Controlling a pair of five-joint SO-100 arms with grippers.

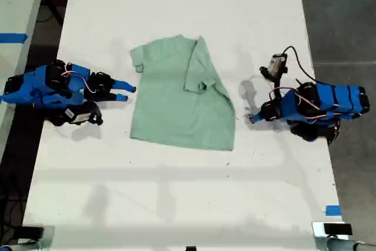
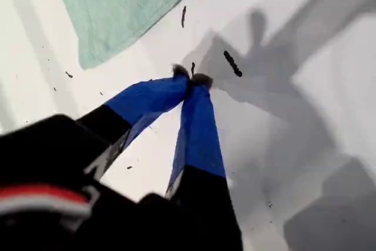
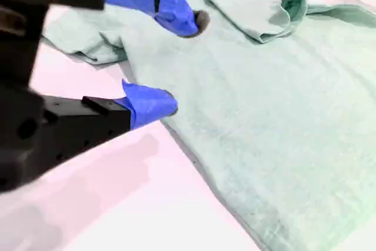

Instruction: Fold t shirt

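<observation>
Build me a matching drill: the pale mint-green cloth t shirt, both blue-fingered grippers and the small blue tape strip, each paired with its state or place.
Things:
1. pale mint-green cloth t shirt
2. my first gripper
3. my second gripper
4. small blue tape strip

States:
a. open at the cloth's edge
b. stuck at the exterior view's lower right
c. partly folded, mid-table
d. shut, off the cloth

Pairs: 1-c, 2-d, 3-a, 4-b
</observation>
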